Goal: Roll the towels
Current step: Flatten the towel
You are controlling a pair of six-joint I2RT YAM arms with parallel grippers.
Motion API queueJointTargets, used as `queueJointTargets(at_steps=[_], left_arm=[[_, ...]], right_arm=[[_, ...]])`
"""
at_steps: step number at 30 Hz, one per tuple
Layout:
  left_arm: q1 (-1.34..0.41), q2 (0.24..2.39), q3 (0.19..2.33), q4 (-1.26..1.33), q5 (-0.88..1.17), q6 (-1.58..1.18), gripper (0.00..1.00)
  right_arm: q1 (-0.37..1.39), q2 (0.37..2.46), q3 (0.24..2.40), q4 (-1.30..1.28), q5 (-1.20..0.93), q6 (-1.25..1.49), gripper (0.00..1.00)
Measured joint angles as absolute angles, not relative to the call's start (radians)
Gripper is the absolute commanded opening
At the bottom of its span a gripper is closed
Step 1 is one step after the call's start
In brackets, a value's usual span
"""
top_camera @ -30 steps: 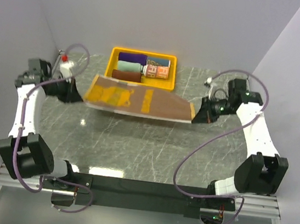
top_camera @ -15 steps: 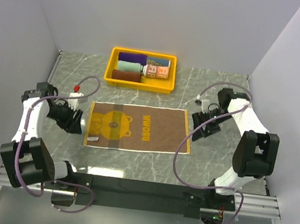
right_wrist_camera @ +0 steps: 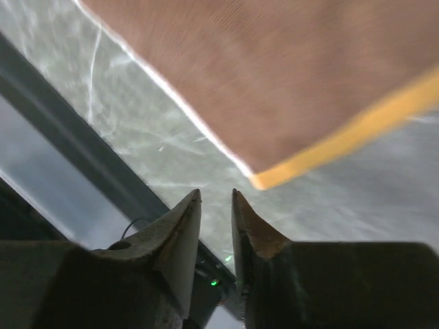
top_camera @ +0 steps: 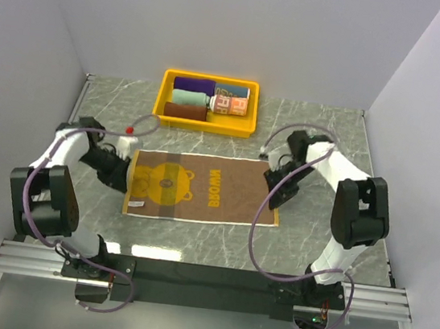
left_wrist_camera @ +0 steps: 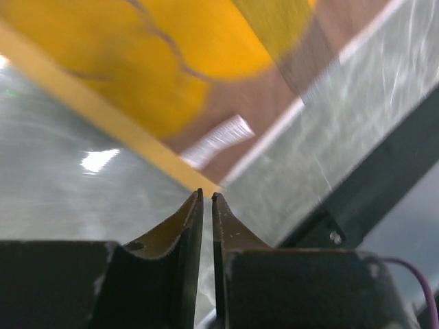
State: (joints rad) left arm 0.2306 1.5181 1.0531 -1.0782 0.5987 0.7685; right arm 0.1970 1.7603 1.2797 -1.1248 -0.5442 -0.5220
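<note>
At 9 o'clock of towel (top_camera: 201, 188), left claw (left_wrist_camera: 207, 194): barely parted, empty; may pinch short of the corner.
Right claw (right_wrist_camera: 216, 193): 3 o'clock, parted, empty; uneven grabs would skew roll.

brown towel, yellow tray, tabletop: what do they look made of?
Brown towel: woven cloth, matte. It lies limp and flat, and only a plain brown surface shows in the blurred right wrist view.
Yellow tray: probably moulded plastic, smooth and even in colour, with rounded corners.
Table: grey-green marble look with white veins, glossy with light glare. Whether it is real stone or printed laminate cannot be told.
</note>
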Motion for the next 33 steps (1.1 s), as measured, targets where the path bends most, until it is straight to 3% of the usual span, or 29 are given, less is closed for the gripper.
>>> queueJointTargets(at_steps=[9,23,31,33], left_arm=[[0.014,1.473,0.842,-0.986,0.439,0.695,0.06],[0.011,1.514,0.797,-0.848,0.297,0.604,0.02],[0.017,1.523,0.804,-0.855,0.292,0.595,0.01],[0.018,1.523,0.809,-0.864,0.299,0.608,0.07]], right_arm=[[0.318,1.774,1.159,-1.044,-0.427,-0.444,0.21],[0.373,1.85,1.123,-0.967,-0.258,-0.377,0.18],[0.392,1.802,1.07,-0.958,-0.207,-0.355,0.18],[0.397,1.797,1.067,-0.956,-0.205,-0.354,0.28]])
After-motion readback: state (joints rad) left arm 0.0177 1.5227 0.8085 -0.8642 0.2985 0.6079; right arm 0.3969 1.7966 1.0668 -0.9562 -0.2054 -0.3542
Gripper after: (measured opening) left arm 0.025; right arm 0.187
